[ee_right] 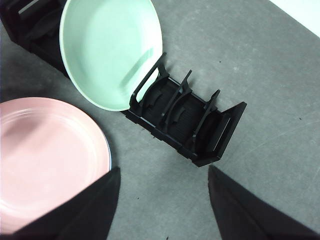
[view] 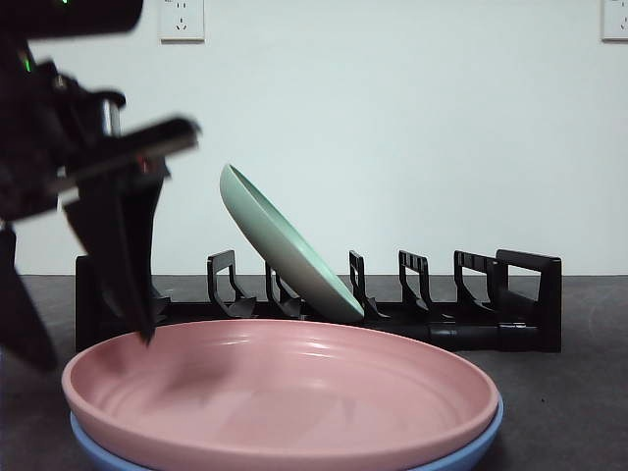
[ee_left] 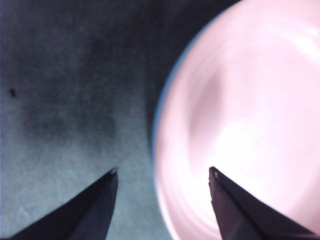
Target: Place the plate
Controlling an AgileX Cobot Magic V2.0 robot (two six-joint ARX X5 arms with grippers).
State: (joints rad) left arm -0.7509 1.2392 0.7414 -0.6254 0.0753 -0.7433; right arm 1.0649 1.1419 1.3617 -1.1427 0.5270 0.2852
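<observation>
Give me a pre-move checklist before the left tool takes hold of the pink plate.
1. Left tool open: ok, jaws spread apart.
2. Left tool straddles the rim of the pink plate: ok, one jaw over the plate, the other over the table.
3. Pink plate unheld: ok, it rests on the blue plate.
4. Free slots in the black rack: ok, several empty dividers beside the green plate.
5. Green plate settled: ok, leaning in the rack.
6. Right tool out of the way: ok, open, high above the rack.
</observation>
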